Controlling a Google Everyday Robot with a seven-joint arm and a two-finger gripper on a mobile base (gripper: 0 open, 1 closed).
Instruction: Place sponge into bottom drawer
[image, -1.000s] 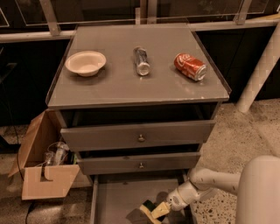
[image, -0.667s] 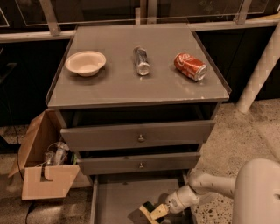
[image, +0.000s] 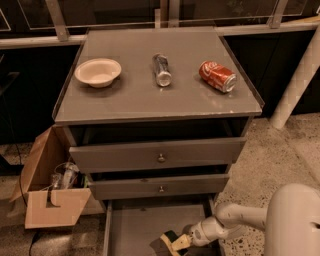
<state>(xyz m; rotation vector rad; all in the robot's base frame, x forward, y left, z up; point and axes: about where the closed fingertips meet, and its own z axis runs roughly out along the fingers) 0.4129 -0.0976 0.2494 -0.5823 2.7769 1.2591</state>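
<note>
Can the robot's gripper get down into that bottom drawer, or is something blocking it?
Probably yes. The bottom drawer is pulled out, its floor looks bare, and the gripper, sponge at its tip, hangs over its front right part.

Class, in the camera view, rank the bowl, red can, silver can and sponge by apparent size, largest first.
1. Bowl.
2. Red can, then silver can.
3. Sponge, smallest-looking, though partly hidden at the gripper over the bottom drawer, so unsure.

Three drawers, two cans, one bowl, end effector over lowest
</note>
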